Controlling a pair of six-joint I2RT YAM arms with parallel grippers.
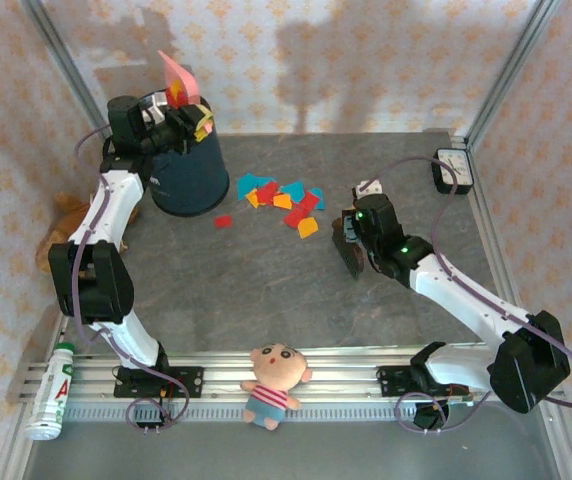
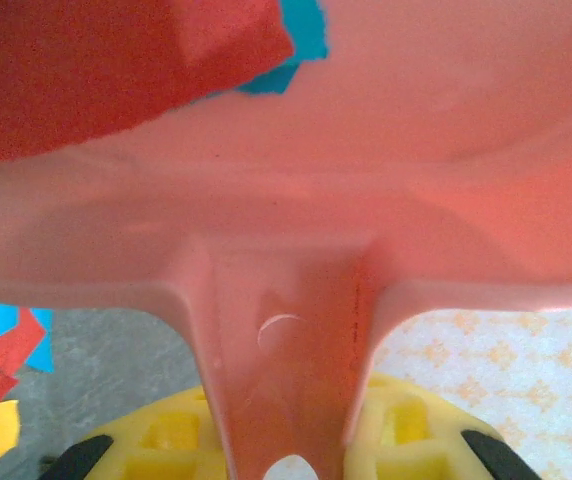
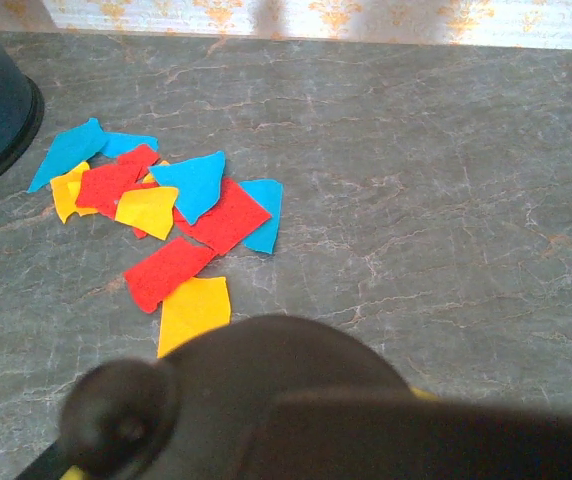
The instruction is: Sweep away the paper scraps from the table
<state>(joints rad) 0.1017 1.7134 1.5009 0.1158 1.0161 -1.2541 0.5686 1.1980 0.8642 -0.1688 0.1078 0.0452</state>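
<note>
Wrist view, left, shows paper scraps (image 2: 96,70) on dustpan (image 2: 446,180).

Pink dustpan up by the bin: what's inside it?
A big red scrap and a blue scrap lie inside the dustpan. Anything beneath the red scrap is covered.

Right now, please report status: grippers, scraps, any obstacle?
Left gripper shut on pink dustpan, over dark bin. Right gripper shut on dark tool. Paper scraps piled on table, beside bin.
</note>
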